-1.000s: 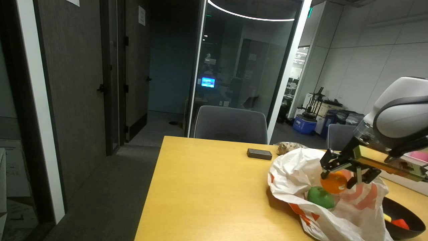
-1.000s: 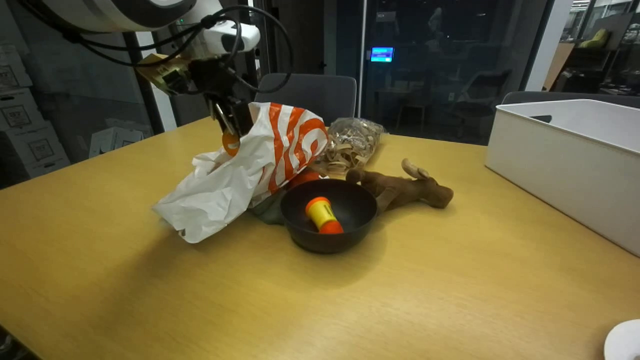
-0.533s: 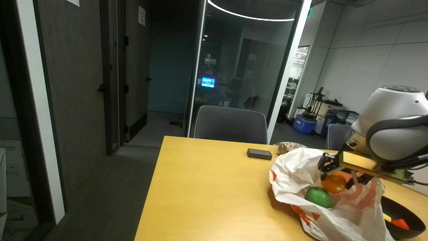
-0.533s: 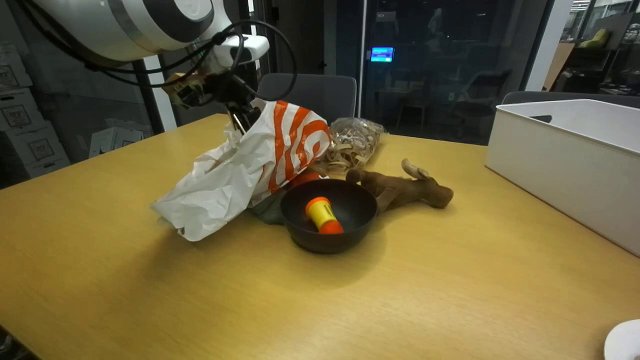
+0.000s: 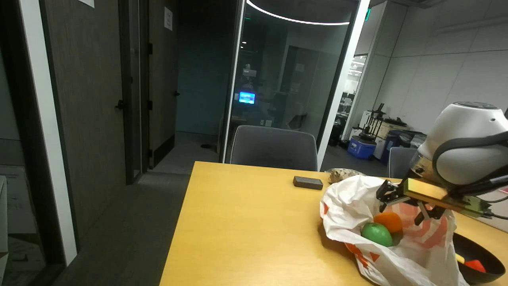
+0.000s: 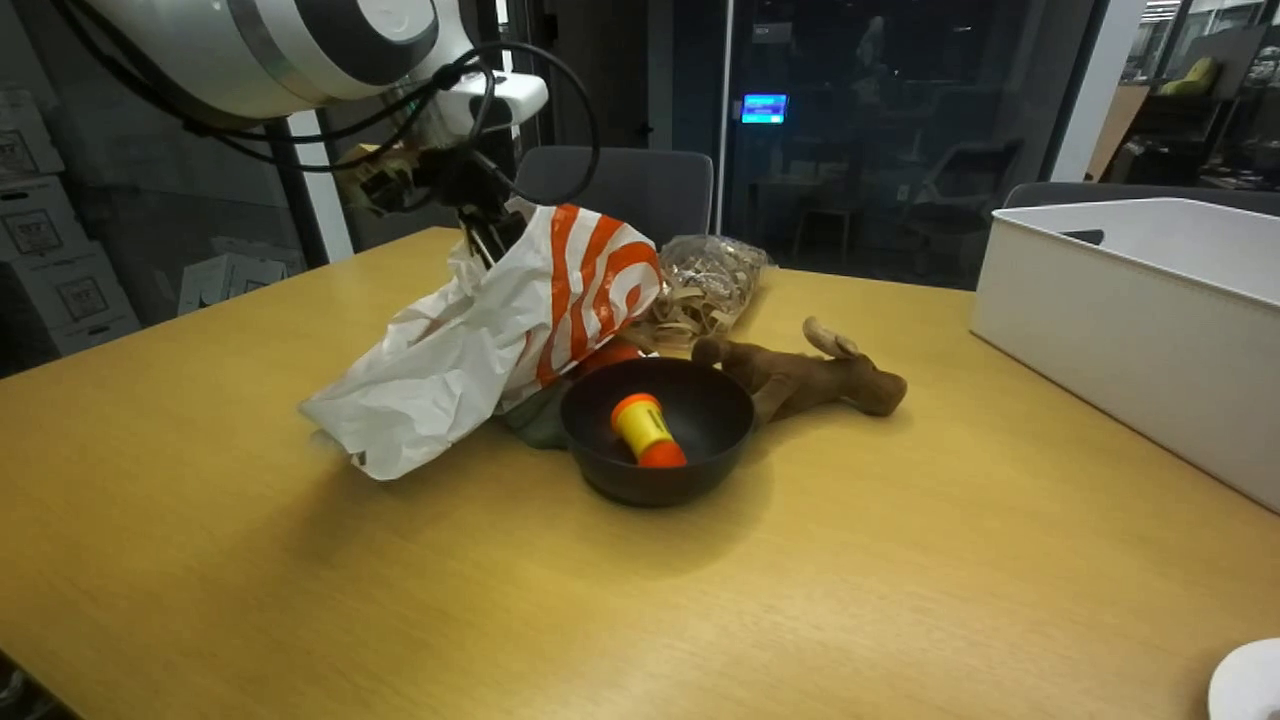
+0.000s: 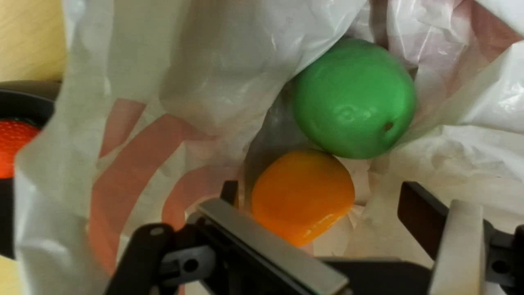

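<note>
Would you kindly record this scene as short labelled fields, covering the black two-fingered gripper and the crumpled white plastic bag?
Container: crumpled white plastic bag with orange print, open-mouthed
Bag contents: round orange fruit; round green fruit beside it
Tool: black two-fingered gripper, open, holding nothing, nearest the orange fruit
Near the bag: round black bowl
Bowl contents: yellow cylinder with orange end; red dotted piece
Elsewhere: brown animal-shaped toy; white rectangular bin
Surface: yellow wood-toned tabletop

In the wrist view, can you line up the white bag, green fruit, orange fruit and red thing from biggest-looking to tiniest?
1. White bag
2. Green fruit
3. Orange fruit, a bit smaller
Red thing: unsure, cut off at the view's edge.
</note>
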You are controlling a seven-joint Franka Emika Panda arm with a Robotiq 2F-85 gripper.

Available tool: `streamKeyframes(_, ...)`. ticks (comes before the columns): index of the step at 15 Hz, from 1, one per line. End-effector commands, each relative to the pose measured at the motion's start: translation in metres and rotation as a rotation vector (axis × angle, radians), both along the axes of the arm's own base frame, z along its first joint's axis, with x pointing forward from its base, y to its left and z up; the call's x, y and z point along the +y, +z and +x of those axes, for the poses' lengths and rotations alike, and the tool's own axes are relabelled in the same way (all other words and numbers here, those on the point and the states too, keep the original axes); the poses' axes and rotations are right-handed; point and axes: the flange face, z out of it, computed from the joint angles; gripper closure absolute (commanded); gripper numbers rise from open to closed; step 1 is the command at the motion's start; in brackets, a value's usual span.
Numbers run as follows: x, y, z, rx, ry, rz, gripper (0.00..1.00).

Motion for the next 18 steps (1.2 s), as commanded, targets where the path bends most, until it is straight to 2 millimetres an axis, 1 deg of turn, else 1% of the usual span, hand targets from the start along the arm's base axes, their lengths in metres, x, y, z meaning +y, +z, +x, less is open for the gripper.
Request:
streamKeyframes(1, 0.010, 0.030, -0.025, 0.023, 0.137, 0.098, 0.00)
streamKeyframes(2, 0.007, 0.041, -0.032, 0.032, 0.171, 0.131, 0.00)
streamKeyframes(5, -0.013, 0.076, -0.058, 0.051, 0.272, 0.260, 0.00)
streamKeyframes(6, -0.025, 0.088, -0.066, 0.046, 0.301, 0.310, 0.00)
streamKeyframes(7, -0.045, 0.097, -0.074, 0.039, 0.309, 0.347, 0.00)
streamKeyframes(8, -0.061, 0.106, -0.080, 0.036, 0.271, 0.377, 0.00)
streamKeyframes(10, -0.097, 0.117, -0.092, 0.029, 0.141, 0.404, 0.00)
streamKeyframes(12, -0.130, 0.120, -0.100, 0.020, 0.004, 0.400, 0.00)
streamKeyframes(14, -0.155, 0.113, -0.101, 0.026, -0.115, 0.397, 0.00)
streamKeyframes(16, -0.169, 0.099, -0.100, 0.047, -0.228, 0.383, 0.00)
streamKeyframes(18, -0.173, 0.085, -0.096, 0.072, -0.325, 0.377, 0.00)
